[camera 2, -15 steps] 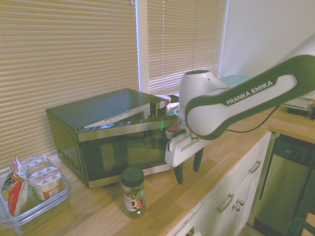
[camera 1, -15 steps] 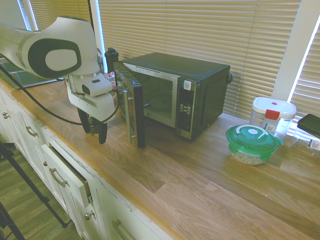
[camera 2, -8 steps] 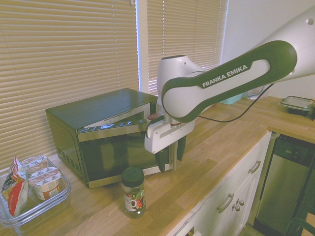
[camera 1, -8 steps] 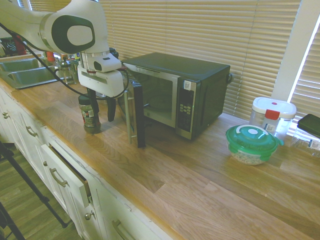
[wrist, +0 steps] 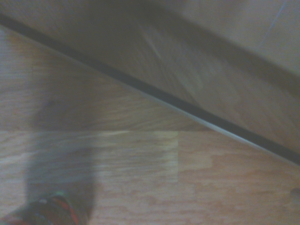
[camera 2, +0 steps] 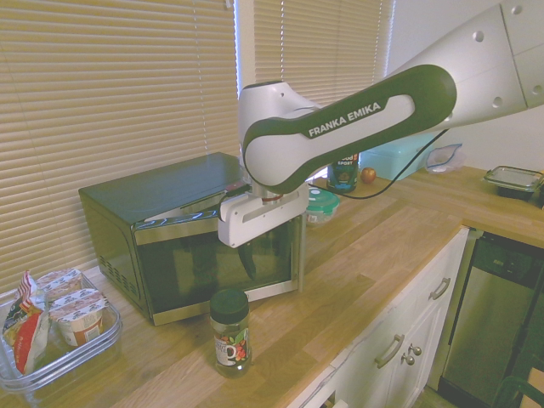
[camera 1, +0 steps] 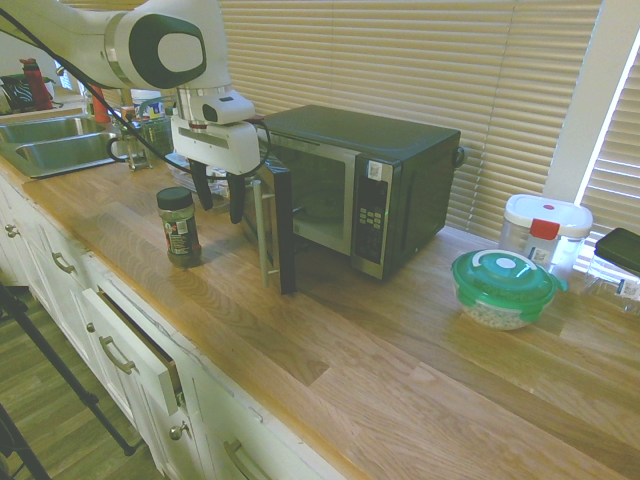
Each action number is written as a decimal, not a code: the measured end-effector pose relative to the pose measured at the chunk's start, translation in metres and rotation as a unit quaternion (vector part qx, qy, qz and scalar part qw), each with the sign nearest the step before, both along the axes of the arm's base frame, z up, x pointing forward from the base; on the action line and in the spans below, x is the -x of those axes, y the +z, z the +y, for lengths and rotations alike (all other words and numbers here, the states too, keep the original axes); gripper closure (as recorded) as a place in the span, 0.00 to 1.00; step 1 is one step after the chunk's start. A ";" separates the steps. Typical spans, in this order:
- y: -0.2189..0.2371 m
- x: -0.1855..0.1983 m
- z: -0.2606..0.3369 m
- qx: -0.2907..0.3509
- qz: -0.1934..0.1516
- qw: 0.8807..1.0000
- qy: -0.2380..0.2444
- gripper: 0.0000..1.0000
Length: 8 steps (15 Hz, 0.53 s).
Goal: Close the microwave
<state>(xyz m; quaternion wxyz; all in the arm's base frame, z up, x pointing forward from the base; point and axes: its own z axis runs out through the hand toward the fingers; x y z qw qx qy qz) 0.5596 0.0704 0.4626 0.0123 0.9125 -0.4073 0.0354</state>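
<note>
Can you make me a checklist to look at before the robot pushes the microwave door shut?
1. Microwave door still needs closing: ok, it stands open.
2. Claw has nothing in it: ok, its two fingers are apart with nothing between them.
3. Claw is near the door: ok, it hangs beside the door's outer side.
4. Jar is out of the way: cannot tell, it stands close to the door, so the arm might bump it.
5. Bowl with the green lid is away from the door: ok, it sits past the microwave's button side.

Two high opposite-side views down on one counter, wrist view close
</note>
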 end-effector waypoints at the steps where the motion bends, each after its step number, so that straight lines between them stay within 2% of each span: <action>1: 0.002 -0.009 -0.003 0.000 -0.002 1.000 -0.004 0.00; 8: 0.011 -0.074 -0.042 -0.003 -0.015 0.999 -0.041 0.00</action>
